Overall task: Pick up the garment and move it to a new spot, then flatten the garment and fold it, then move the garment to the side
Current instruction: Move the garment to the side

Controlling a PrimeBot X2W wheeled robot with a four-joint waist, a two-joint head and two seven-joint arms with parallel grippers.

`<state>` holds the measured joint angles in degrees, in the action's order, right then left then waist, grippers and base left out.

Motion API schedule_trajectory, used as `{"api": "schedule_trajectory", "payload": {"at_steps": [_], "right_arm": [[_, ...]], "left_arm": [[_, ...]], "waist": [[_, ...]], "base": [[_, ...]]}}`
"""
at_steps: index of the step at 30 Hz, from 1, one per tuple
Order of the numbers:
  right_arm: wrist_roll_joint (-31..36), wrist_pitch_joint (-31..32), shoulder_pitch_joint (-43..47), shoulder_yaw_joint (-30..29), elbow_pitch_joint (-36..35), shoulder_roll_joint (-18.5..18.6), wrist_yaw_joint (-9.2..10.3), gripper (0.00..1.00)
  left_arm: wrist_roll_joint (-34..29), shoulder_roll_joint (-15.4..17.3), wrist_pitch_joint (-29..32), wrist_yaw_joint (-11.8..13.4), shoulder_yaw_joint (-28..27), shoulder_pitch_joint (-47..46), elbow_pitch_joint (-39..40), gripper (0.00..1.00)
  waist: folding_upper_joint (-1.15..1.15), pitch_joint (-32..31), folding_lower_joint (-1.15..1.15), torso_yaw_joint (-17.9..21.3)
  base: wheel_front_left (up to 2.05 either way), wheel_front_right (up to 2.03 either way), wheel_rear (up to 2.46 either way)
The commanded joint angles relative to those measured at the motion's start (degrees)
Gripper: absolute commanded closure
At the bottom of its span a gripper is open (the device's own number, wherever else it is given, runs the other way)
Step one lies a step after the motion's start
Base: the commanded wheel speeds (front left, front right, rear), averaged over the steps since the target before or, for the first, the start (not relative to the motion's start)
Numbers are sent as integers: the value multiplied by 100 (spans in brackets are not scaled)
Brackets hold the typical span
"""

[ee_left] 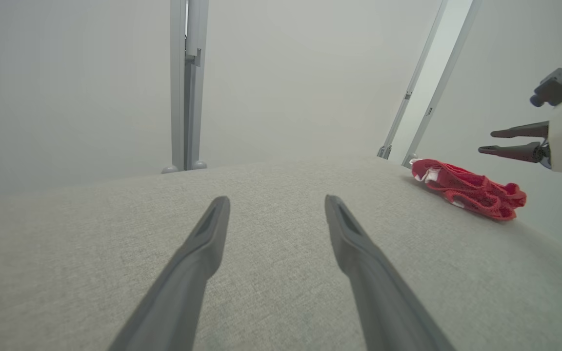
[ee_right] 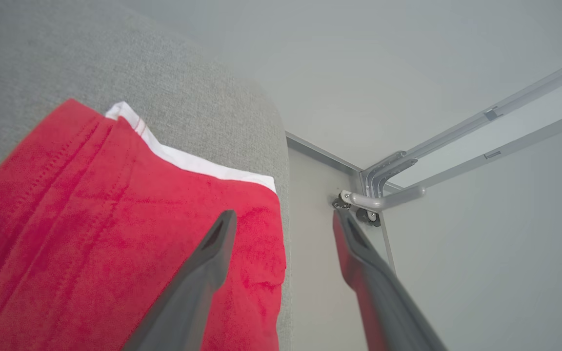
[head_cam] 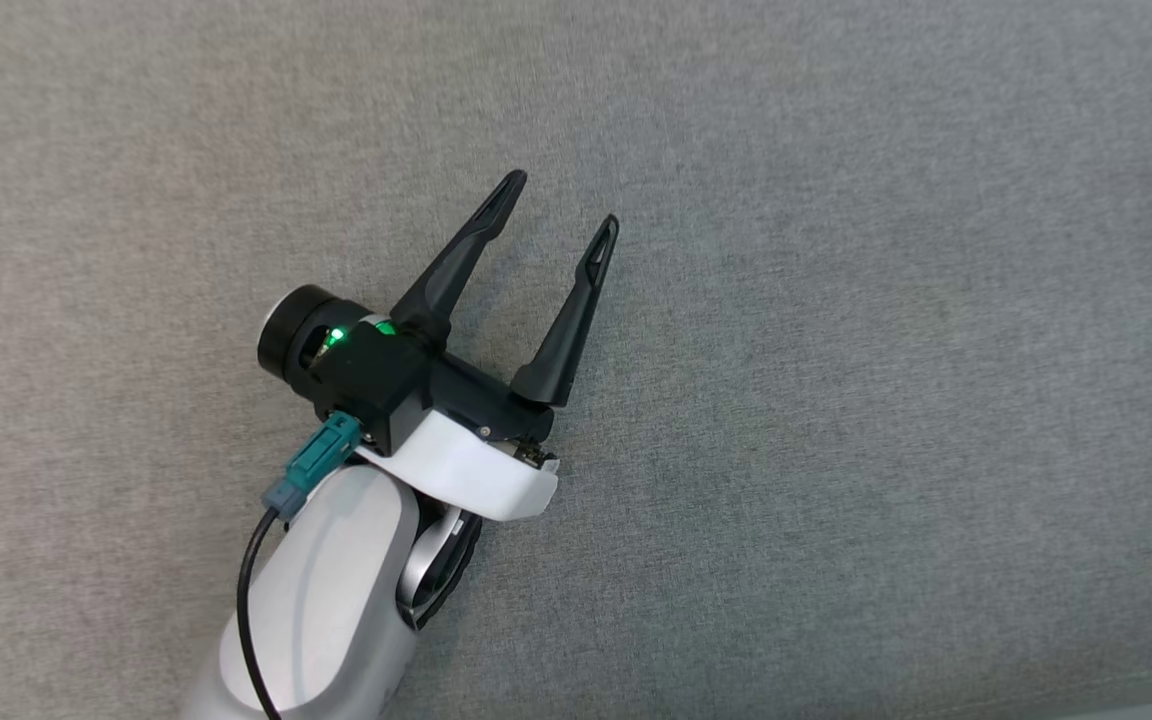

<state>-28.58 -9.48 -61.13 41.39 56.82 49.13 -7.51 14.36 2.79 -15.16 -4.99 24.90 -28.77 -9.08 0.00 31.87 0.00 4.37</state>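
The garment (ee_left: 466, 190) is red with white trim and lies bunched in a folded heap at the far right edge of the grey fabric surface (head_cam: 836, 400). My right gripper (ee_left: 486, 141) hovers just above and beyond it. In the right wrist view the garment (ee_right: 90, 219) lies below the right gripper (ee_right: 285, 214), which is open and holds nothing. One finger is over the cloth, the other past the surface's edge. My left gripper (head_cam: 561, 200) is open over bare fabric, well away from the garment, and its fingers spread wide in the left wrist view (ee_left: 276, 200).
The grey surface drops off right beside the garment (ee_right: 283, 195). Metal frame posts (ee_left: 188, 87) stand behind the far edge, more slanted rails (ee_left: 427, 97) rise near the garment, and a rail joint (ee_right: 373, 195) sits beyond the corner.
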Motion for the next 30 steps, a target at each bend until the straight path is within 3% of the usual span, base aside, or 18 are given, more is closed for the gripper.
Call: {"api": "schedule_trajectory", "payload": {"at_steps": [1,12,23,30], "right_arm": [[-45,-131,1,-60,42,-180,4,0],[-319,-570,757,-621,-373,-1106,4,0],[499,-572,2717,-1834,-2440,-2043,4,0],[1244,-570,4217,-3124,-3725,-2892,4,0]], "left_arm": [[87,24,-7,59,-36,74,20,0],[430,23,-7,380,-426,817,-13,0],[356,21,-7,534,-1040,1699,-171,0],[420,24,-7,736,-1231,2265,-143,0]], "waist": [[0,-267,0,-22],[0,-1610,0,-219],[0,-2666,0,-559],[0,-3208,0,-814]], "base": [[0,0,0],[0,0,0],[0,0,0],[0,0,0]]}}
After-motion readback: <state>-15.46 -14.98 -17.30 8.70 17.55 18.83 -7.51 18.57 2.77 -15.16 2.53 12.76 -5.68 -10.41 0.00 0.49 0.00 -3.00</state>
